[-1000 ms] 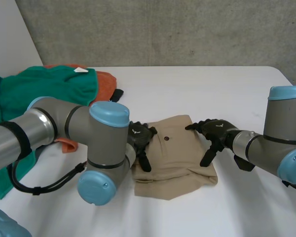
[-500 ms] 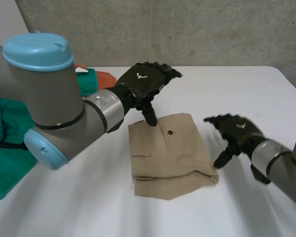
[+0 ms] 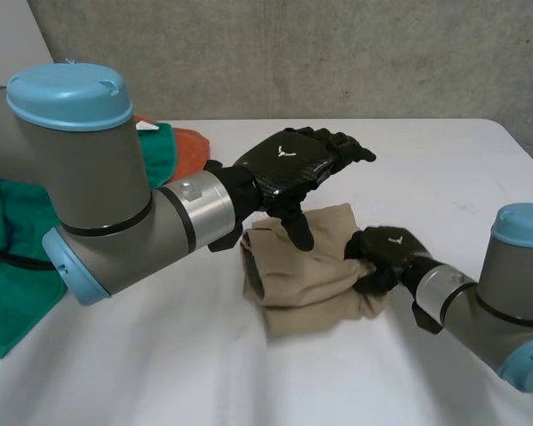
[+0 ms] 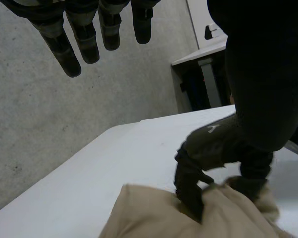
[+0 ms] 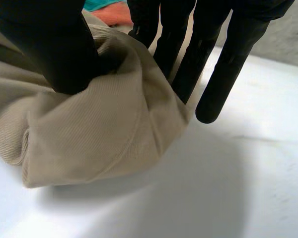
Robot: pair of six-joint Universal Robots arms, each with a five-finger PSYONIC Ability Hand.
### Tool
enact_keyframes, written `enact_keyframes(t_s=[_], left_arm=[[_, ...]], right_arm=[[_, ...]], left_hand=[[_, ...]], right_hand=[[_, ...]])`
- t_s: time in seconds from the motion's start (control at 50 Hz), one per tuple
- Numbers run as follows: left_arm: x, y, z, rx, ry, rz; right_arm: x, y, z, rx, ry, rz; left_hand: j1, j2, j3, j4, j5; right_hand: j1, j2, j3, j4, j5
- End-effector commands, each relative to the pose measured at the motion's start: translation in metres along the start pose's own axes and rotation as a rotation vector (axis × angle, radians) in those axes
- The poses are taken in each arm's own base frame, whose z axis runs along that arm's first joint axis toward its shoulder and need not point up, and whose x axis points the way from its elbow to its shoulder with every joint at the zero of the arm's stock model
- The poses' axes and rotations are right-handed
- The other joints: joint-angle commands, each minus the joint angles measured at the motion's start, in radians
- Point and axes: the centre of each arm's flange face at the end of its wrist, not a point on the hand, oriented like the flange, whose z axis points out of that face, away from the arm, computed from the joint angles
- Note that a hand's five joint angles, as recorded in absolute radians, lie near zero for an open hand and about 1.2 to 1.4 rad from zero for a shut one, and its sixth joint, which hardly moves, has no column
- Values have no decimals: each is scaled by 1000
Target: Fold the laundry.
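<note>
A folded tan garment point(image 3: 302, 280) lies bunched in the middle of the white table point(image 3: 444, 160). My right hand point(image 3: 386, 253) grips its right edge. In the right wrist view the thumb point(image 5: 54, 44) and fingers pinch a gathered fold of the tan cloth point(image 5: 89, 129). My left hand point(image 3: 293, 160) hovers above the garment's far left part, fingers straight and spread, touching nothing. The left wrist view looks past its fingers point(image 4: 89, 39) down onto the right hand point(image 4: 213, 148) clamped on the tan garment point(image 4: 154, 213).
A green cloth point(image 3: 18, 222) is heaped at the table's left side, with an orange cloth point(image 3: 191, 146) behind it. A grey concrete wall stands past the far edge. Bare white table lies to the right of and in front of the garment.
My right hand has closed on the garment's right edge and bunched it up. My left hand has drifted a little right and risen above the cloth.
</note>
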Motion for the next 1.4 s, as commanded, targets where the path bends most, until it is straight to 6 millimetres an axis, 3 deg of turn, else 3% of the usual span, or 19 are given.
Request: enact_keyframes(t_s=[0.02, 0.06, 0.14, 0.26, 0.38, 0.48, 0.6, 0.68, 0.72, 0.74, 0.84, 0.9, 1.06, 1.14, 1.16, 1.3, 1.32, 1.38, 1.4], left_arm=[[3, -8, -2, 18, 3, 12], [4, -15, -4, 35, 2, 21], [6, -31, -10, 73, 0, 43], [9, -46, -15, 112, -1, 49], [8, -54, -16, 142, 0, 26], [8, -54, -13, 161, 1, 15], [9, -50, -12, 150, 2, 7], [9, -49, -12, 146, 2, 5], [9, -49, -12, 145, 3, 4], [9, -48, -12, 142, 1, 3], [10, -48, -12, 143, 4, 3], [12, -48, -12, 143, 7, 3], [9, -48, -15, 139, -29, 1], [-2, -58, -20, 160, -121, 11], [-6, -61, -22, 167, -150, 14], [-95, -68, -58, 163, -609, 50], [-122, -60, -70, 124, -723, 80], [-160, -43, -85, 36, -854, 150], [-183, -24, -90, -47, -905, 202]], right_arm=[[24, -28, 11, 122, 114, -27], [39, -40, 15, 162, 160, -32], [107, -68, 25, 254, 323, -31], [180, -87, 48, 338, 492, -37], [254, -79, 65, 363, 663, -18], [287, -69, 77, 353, 737, 0], [336, -66, 69, 374, 843, 5], [347, -65, 65, 390, 829, -8], [348, -65, 65, 390, 820, -11], [349, -65, 65, 391, 820, -10], [359, -61, 57, 371, 850, -17], [357, -65, 53, 348, 865, -47], [310, -102, 29, 231, 825, -262], [261, -124, 16, 265, 788, -376], [234, -130, 14, 295, 748, -417], [137, -115, 1, 301, 500, -544], [117, -108, -5, 288, 440, -570], [84, -96, -19, 254, 350, -620], [77, -93, -22, 241, 333, -630]], left_hand=[[26, 8, -21, -13, -33], [24, 5, -24, -16, -36], [21, 2, -27, -19, -38], [18, 0, -30, -22, -41], [18, 0, -30, -22, -41], [21, 2, -27, -19, -38], [24, 5, -24, -16, -36], [24, 5, -24, -16, -36], [24, 5, -24, -16, -36], [24, 5, -24, -16, -36], [24, 5, -24, -16, -36], [24, 5, -24, -16, -36], [35, 17, -12, -5, -24], [35, 17, -12, -5, -24], [35, 17, -12, -5, -24], [18, 0, -30, -22, -41], [15, -3, -33, -25, -44], [15, -3, -33, -25, -44], [15, -3, -33, -25, -44]], right_hand=[[375, 265, 301, 207, 346], [375, 265, 301, 207, 346], [375, 265, 301, 207, 346], [375, 265, 301, 207, 346], [375, 265, 301, 207, 346], [375, 265, 301, 207, 346], [375, 265, 301, 207, 346], [350, 239, 276, 182, 321], [-611, -721, -685, -779, -640], [-847, -957, -920, -1015, -876], [-847, -957, -920, -1015, -876], [-847, -957, -920, -1015, -876], [-847, -957, -920, -1015, -876], [-847, -957, -920, -1015, -876], [-847, -957, -920, -1015, -876], [-847, -957, -920, -1015, -876], [-847, -957, -920, -1015, -876], [-847, -957, -920, -1015, -876], [-847, -957, -920, -1015, -876]])
